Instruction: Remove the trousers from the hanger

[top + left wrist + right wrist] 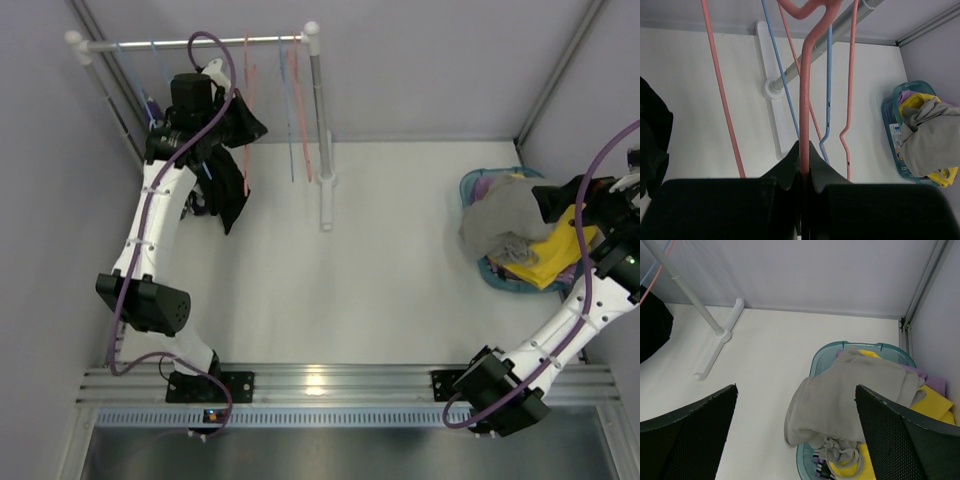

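Observation:
My left gripper (222,112) is up at the clothes rack, shut on the pink hanger (805,100); the left wrist view shows the jaws (804,150) pinching its wire. The black trousers (228,185) hang below that gripper and show at the left edge of the left wrist view (650,140). My right gripper (796,390) is open and empty above the teal basket (825,352). In the basket, the grey-beige trousers (855,395) lie on top and spill over the rim, over the yellow (935,407), lilac (935,384) and patterned (821,466) ones.
The white rack has a top rail (200,43), a right post (319,110) and a foot (326,205). Empty pink (720,90) and blue (829,75) hangers hang from it. The basket (497,272) sits at the right wall. Walls close the back and sides.

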